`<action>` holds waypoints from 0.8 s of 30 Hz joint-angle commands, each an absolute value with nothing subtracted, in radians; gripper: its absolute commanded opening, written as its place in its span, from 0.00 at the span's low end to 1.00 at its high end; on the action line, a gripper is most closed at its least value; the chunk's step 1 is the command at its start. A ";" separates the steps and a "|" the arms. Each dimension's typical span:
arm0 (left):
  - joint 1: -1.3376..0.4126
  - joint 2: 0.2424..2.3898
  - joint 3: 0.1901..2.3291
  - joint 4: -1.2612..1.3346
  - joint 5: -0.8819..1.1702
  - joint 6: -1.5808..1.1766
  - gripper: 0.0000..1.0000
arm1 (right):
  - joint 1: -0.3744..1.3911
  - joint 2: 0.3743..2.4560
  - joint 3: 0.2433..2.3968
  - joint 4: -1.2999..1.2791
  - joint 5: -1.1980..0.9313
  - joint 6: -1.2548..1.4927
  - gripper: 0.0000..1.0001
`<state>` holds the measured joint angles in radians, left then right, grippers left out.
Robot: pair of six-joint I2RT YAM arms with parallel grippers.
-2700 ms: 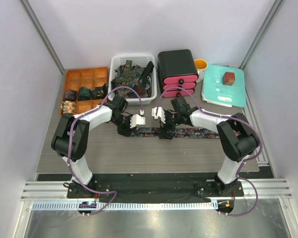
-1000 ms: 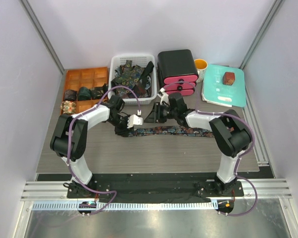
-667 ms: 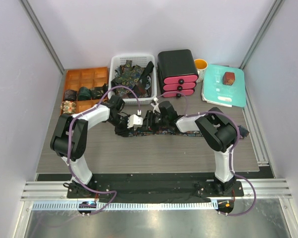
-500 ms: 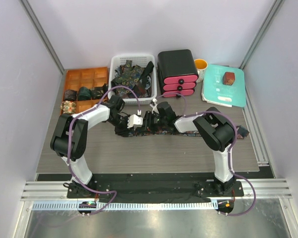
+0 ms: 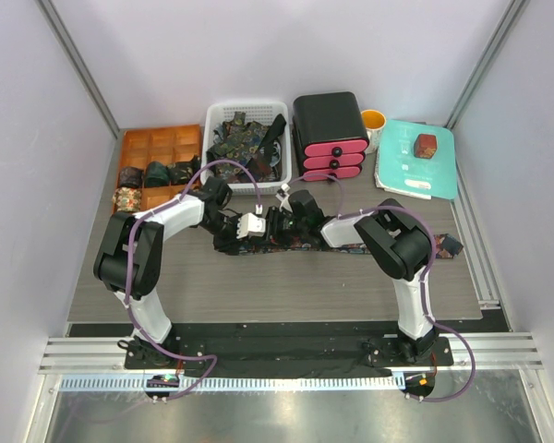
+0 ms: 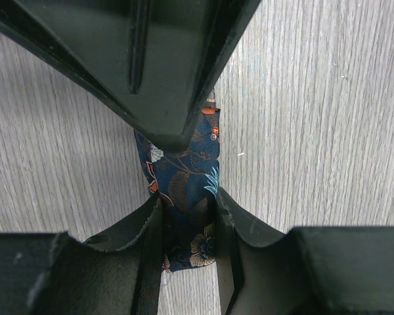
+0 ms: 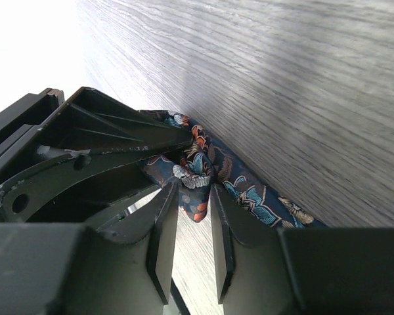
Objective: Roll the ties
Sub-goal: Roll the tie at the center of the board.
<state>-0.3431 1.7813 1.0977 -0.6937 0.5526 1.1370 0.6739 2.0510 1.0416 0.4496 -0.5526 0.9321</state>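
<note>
One dark floral tie [image 5: 300, 243] lies stretched across the middle of the table. Its left end is pinched upright between the fingers of my left gripper [image 5: 238, 242], shown close up in the left wrist view, where the gripper [image 6: 187, 230] is shut on the blue-patterned tie [image 6: 184, 177]. My right gripper [image 5: 272, 231] sits right beside the left one. In the right wrist view a bunched fold of the tie [image 7: 197, 174] is caught between the tips of that gripper [image 7: 192, 216]. Rolled ties [image 5: 157, 173] fill some cells of the orange tray [image 5: 143, 143].
A white basket [image 5: 279, 175] at the back holds several loose ties. To its right stand a black and pink drawer unit [image 5: 330, 134], a yellow cup [image 5: 374, 120] and a teal folder [image 5: 411, 175] with a small red-brown box [image 5: 427, 145] on it.
My right arm has swung left along the tie until its gripper meets the left one, and its jaws have narrowed a lot onto the fold. The left gripper has held still.
</note>
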 commanded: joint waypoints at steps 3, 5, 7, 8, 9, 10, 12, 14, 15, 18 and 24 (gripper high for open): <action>-0.344 1.810 1.120 -0.712 0.534 1.137 0.34 | 0.686 2.051 1.052 0.499 -0.560 0.942 0.26; -0.344 1.812 1.126 -0.709 0.531 1.126 0.36 | 0.686 2.054 1.063 0.476 -0.554 0.916 0.18; -0.344 1.813 1.129 -0.710 0.529 1.123 0.37 | 0.686 2.060 1.075 0.425 -0.539 0.893 0.05; -0.341 1.813 1.126 -0.712 0.531 1.126 0.39 | 0.686 2.063 1.084 0.402 -0.531 0.881 0.02; -0.338 1.809 1.126 -0.719 0.534 1.129 0.44 | 0.686 2.065 1.088 0.373 -0.523 0.864 0.01; -0.334 1.804 1.126 -0.724 0.535 1.135 0.47 | 0.686 2.068 1.091 0.362 -0.517 0.856 0.01; -0.321 1.790 1.127 -0.741 0.546 1.146 0.55 | 0.686 2.071 1.097 0.330 -0.499 0.838 0.01; -0.301 1.778 1.126 -0.750 0.557 1.155 0.59 | 0.687 2.074 1.101 0.321 -0.486 0.827 0.01; -0.295 1.773 1.129 -0.753 0.558 1.161 0.62 | 0.686 2.072 1.101 0.299 -0.479 0.824 0.02; -0.273 1.764 1.137 -0.768 0.563 1.172 0.64 | 0.684 2.074 1.112 0.279 -0.466 0.810 0.01; -0.261 1.772 1.141 -0.749 0.568 1.183 0.67 | 0.686 2.086 1.137 0.258 -0.463 0.788 0.01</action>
